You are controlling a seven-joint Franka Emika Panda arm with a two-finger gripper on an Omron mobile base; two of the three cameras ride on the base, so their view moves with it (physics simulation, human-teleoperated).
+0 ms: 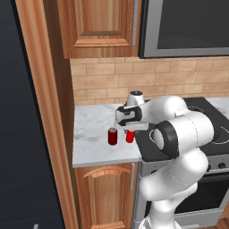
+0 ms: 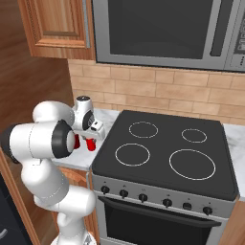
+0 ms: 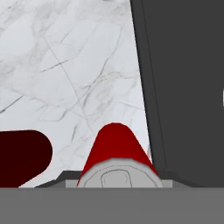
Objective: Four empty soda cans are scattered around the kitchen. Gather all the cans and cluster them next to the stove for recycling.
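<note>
A red soda can (image 3: 116,153) is held upright between the closed fingers of the gripper (image 1: 130,129), on or just above the marble counter (image 1: 91,129); contact with the surface cannot be judged. The held can lies just left of the stove (image 2: 165,153). A second red can (image 1: 112,136) is seen standing on the counter, just left of the first.
</note>
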